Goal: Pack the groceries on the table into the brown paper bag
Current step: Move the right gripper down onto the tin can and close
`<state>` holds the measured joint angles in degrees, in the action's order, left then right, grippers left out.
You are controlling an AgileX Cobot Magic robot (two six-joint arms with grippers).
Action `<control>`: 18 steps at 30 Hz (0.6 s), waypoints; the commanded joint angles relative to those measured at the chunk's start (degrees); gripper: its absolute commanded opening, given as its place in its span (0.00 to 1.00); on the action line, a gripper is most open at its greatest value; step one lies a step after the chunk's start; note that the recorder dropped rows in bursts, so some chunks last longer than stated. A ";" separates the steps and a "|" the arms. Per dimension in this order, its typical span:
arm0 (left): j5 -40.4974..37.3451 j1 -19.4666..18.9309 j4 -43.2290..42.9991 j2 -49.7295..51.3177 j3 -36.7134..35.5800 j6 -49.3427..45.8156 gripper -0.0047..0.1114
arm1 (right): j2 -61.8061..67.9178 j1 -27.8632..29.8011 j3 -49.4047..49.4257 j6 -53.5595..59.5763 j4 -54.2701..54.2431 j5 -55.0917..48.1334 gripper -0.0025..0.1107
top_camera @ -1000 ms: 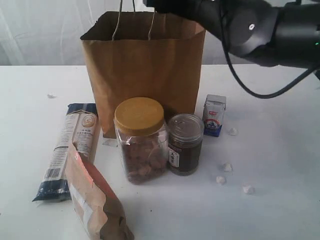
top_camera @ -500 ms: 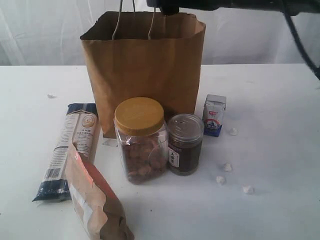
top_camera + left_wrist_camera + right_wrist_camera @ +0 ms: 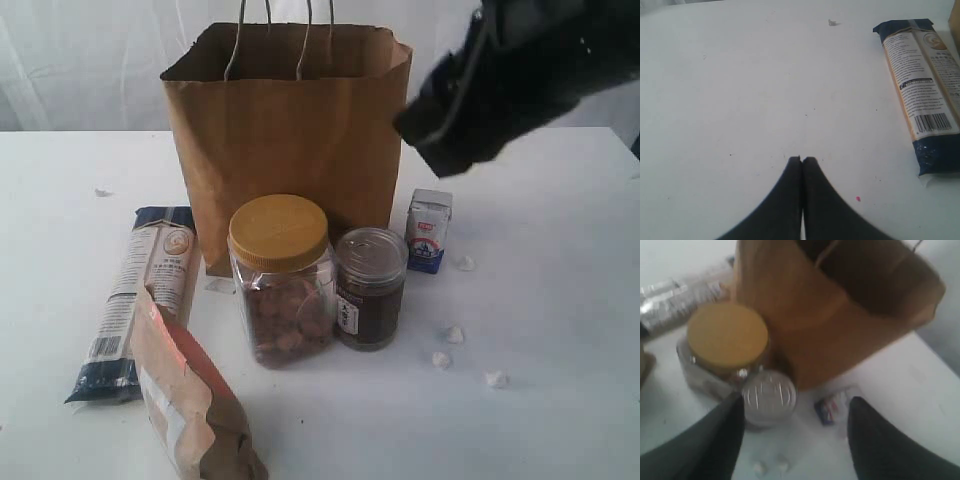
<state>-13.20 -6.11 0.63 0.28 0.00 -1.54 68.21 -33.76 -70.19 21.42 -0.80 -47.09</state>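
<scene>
Right end effector (image 3: 796, 402), spread apart, has swung off the bag (image 3: 290, 140); left end effector (image 3: 801, 159) together.

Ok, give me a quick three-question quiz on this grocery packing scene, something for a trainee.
1. True or false: the left gripper is shut and holds nothing.
2. In the exterior view, what stands between the yellow-lidded jar and the small carton? A. tin can B. glass cup C. banana
3. Fill in: the right gripper is ___, with nothing between its fingers.
Key: 1 true; 2 A; 3 open.
</scene>
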 commanded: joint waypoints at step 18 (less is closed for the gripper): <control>-0.07 0.19 0.30 -0.28 0.00 0.04 0.04 | 11.33 0.19 -0.29 -9.82 6.65 -9.15 0.36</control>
<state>-13.20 -6.11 0.63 0.28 0.00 -1.54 77.80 -33.76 -70.19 11.96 5.36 -56.46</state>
